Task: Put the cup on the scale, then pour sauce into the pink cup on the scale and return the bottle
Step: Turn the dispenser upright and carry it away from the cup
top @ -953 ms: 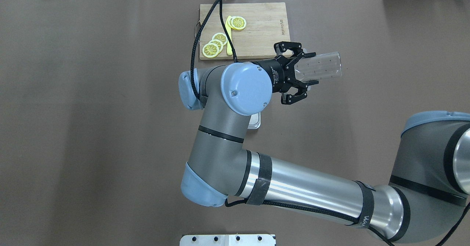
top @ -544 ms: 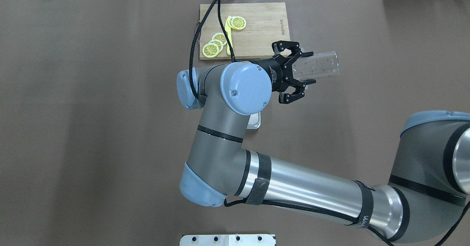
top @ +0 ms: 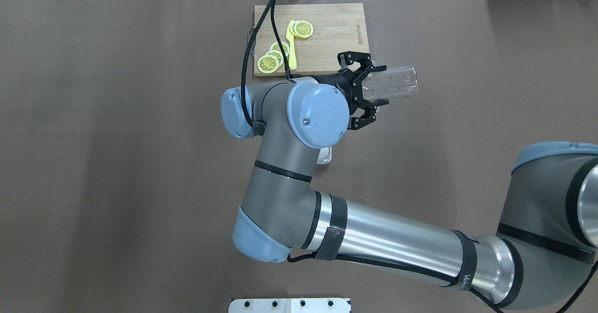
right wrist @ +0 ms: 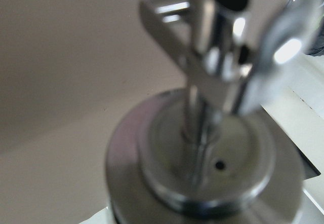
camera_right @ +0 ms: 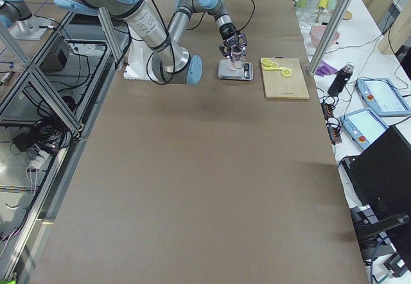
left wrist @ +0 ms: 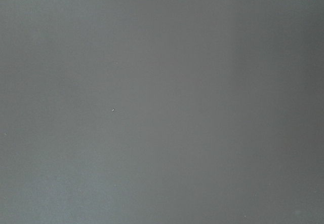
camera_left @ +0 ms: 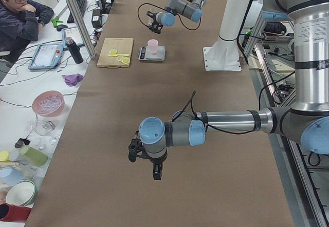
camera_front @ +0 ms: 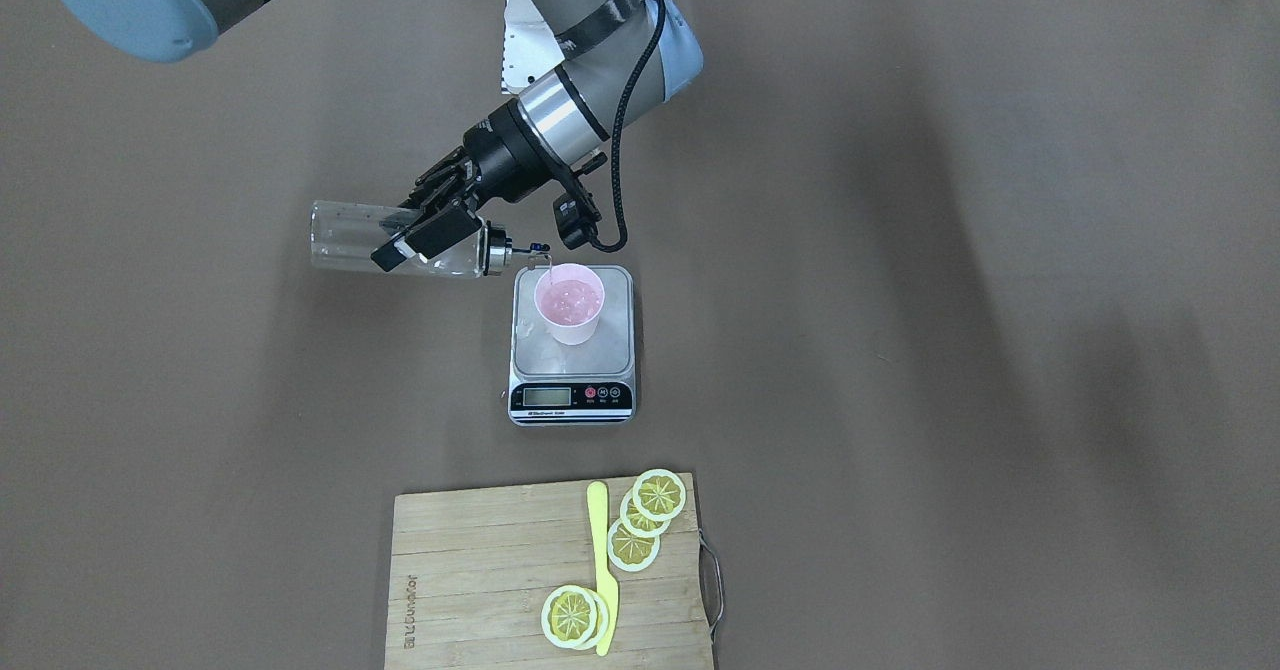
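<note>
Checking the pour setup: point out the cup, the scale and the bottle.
cup (camera_front: pixel 569 302): front-facing view, inside its open top.
scale (camera_front: pixel 613 338): front-facing view, bare steel platform beside the cup.
bottle (camera_front: pixel 342 235): front-facing view, clear glass body.

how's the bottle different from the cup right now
The bottle is clear glass, the cup opaque pink. The bottle lies nearly level in the air, held by the right gripper; the cup stands upright on the scale. The bottle is longer than the cup is tall.
</note>
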### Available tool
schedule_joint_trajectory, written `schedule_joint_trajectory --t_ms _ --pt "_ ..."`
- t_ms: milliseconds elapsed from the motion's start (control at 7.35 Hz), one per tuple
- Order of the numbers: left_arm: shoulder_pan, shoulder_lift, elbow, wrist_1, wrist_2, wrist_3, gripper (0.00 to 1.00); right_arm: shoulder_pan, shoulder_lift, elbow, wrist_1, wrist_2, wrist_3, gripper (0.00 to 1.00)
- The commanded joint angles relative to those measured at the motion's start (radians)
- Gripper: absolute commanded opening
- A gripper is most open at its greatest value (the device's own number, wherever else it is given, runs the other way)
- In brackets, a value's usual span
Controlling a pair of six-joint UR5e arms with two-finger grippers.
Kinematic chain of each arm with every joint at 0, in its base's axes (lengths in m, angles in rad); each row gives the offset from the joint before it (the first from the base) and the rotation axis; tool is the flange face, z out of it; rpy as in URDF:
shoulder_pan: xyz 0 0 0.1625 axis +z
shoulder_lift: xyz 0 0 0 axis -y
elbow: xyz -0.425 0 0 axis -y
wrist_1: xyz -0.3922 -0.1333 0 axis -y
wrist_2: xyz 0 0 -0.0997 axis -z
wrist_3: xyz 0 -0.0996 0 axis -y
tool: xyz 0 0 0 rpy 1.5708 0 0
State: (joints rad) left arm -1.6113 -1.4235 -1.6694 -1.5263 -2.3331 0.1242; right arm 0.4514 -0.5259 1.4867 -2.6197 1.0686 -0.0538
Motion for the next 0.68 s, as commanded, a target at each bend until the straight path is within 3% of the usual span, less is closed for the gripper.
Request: schedule_joint_trajectory --t_ms 0,272,544 --pt "0.001 0.0 -0.004 0.0 0.0 0.0 0.98 0.003 -0.064 0.009 0.149 -0.001 -0.007 0.0" --pt "-0.001 0.0 -0.009 0.0 0.0 0.0 0.98 0.012 -0.08 0.047 0.219 0.013 -0.011 0.0" --pt "-0.001 0.0 -0.012 -0.002 0.0 0.0 0.98 0.061 -0.17 0.154 0.362 0.126 -0.026 0.0"
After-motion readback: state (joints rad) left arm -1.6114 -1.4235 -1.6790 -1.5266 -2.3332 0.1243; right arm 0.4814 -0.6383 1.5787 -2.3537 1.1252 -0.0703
